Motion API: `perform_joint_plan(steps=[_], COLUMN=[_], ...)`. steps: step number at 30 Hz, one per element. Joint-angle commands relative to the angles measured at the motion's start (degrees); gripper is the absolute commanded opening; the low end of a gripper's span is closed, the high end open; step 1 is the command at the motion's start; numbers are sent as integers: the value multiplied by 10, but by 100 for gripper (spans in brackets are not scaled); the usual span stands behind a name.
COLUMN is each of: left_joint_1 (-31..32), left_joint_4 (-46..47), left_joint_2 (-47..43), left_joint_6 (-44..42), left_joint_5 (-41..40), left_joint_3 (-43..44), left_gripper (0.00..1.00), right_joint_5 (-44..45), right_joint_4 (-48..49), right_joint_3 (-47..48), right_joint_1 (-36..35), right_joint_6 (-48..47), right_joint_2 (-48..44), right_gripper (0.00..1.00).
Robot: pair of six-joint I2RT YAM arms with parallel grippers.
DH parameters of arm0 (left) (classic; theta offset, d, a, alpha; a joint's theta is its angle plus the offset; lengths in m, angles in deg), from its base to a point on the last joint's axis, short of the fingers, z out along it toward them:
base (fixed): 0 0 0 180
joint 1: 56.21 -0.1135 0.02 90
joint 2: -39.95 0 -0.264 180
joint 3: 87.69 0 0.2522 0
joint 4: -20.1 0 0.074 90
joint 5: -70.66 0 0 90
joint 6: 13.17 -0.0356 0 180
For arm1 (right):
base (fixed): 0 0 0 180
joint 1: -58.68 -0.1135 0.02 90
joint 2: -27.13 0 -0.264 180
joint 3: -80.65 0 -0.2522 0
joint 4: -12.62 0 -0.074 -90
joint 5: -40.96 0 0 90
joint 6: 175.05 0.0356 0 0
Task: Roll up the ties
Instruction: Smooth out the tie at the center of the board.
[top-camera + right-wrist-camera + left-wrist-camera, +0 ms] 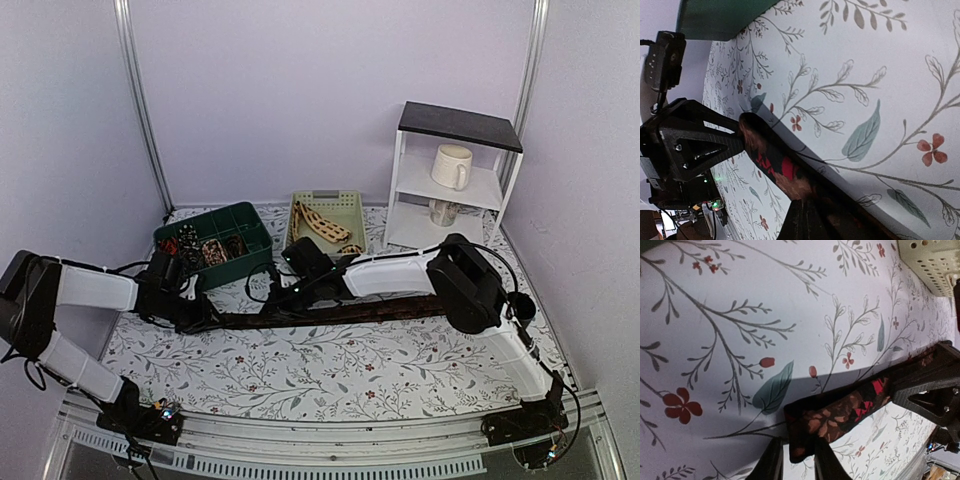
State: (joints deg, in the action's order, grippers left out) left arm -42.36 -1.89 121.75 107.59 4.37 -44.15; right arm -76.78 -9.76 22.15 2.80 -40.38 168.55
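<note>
A dark brown-black tie [360, 310] with red and tan markings stretches left to right across the table. My left gripper [200, 308] is closing on its narrow left end; in the left wrist view the tie end [840, 417] sits between the close-set fingers of that gripper [797, 455]. My right gripper [292, 290] is shut on the same tie [785, 170] a short way along it, jaws pressed together [805, 205]. The short stretch between the grippers is raised off the table and casts a shadow. A beige tie [322, 224] lies in a tray. Small coiled ties [205, 248] sit in a bin.
A green bin [245, 222] stands at the back left. A pale green tray [345, 205] stands beside it. A white shelf unit [455, 175] with two mugs stands at the back right. The table has a floral cloth [330, 375].
</note>
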Motion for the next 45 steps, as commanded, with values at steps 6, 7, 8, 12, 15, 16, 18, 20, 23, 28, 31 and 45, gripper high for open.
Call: perform_joint_plan(steps=[6,7,8,12,15,16,18,20,23,28,31,45], left_joint_1=[-5,-5,-6,-6,-6,-6,-6,-6,-4,1,1,-5], left_joint_4=[14,16,16,-15,-37,-44,-61,-75,-87,-82,-85,-57], left_joint_2=[9,7,6,6,-7,-12,-22,-28,-34,-57,-68,-96], left_joint_6=[-18,-20,-21,-25,-24,-22,-23,-23,-9,35,48,44], left_joint_5=[6,6,7,-5,-9,-11,-18,-28,-35,-25,-28,-64], left_joint_3=[6,6,7,21,26,27,28,23,7,-16,-22,-14], left_gripper=[4,2,0,0,0,0,0,0,0,0,0,29], right_joint_5=[30,33,36,47,53,53,53,54,65,82,109,36], right_joint_4=[-61,-62,-62,-57,-55,-54,-55,-63,-85,-77,-74,-30], right_joint_3=[-9,-13,-18,-41,-49,-51,-51,-51,-58,-117,-144,-2], right_joint_1=[-2,-2,-2,-1,-1,-1,-3,-6,-15,-24,-23,-23], right_joint_6=[-52,-56,-60,-65,-66,-66,-64,-61,-64,-73,-72,-49], right_joint_2=[31,30,29,19,13,11,12,12,6,-37,-63,-25], right_gripper=[0,0,0,0,0,0,0,0,0,0,0,0])
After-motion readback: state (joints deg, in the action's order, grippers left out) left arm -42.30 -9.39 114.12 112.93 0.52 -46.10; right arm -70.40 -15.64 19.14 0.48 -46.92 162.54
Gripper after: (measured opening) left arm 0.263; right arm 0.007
